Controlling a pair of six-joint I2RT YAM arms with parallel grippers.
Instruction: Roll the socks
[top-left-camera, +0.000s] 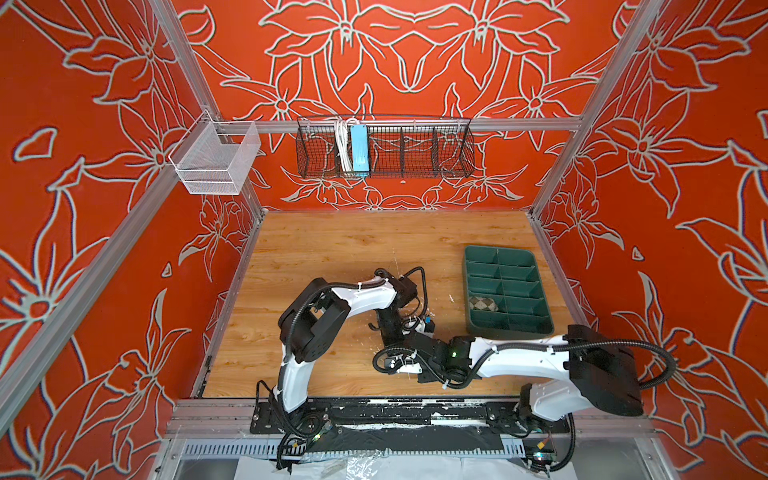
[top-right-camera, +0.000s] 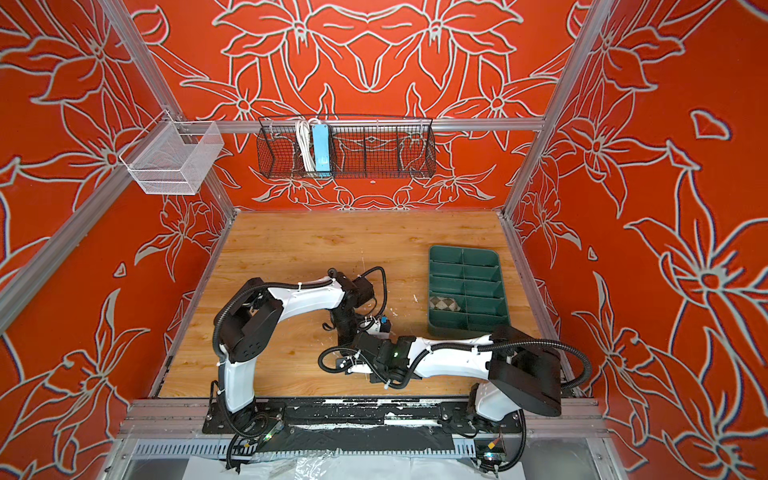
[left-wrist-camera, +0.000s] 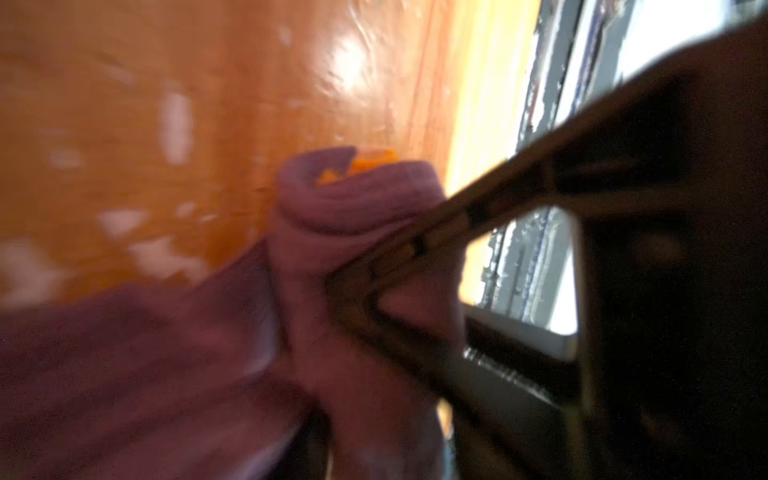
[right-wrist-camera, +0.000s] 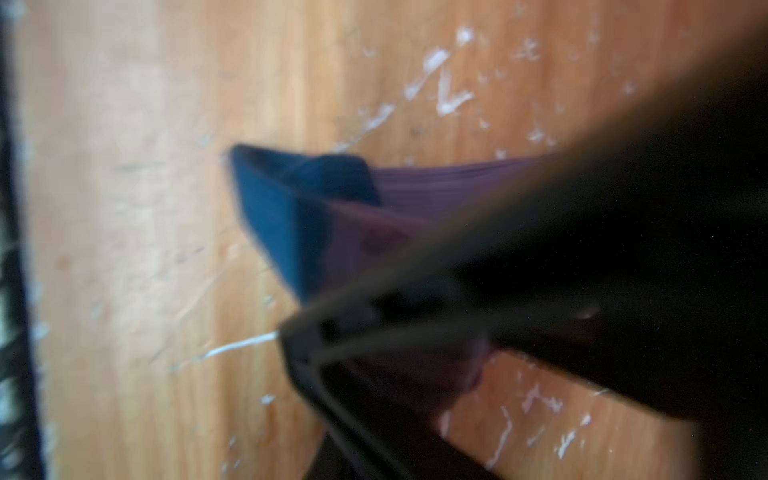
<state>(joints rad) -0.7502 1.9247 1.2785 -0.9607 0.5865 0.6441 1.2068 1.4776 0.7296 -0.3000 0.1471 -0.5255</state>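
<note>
The purple sock lies on the wooden table, partly rolled, with its mustard cuff in the roll's core. The loose end trails off the roll. My left gripper stands open with the roll between its jaws, and a dark lattice finger lies against the roll. My right gripper is shut on the purple sock near a navy patch. In both top views the left gripper and right gripper meet at mid-table and hide this sock. The beige argyle sock sits rolled in a tray compartment.
A green divided tray stands at the right of the table. On the back wall hang a black wire basket and, at the left, a white mesh basket. A black rail runs along the table's front edge.
</note>
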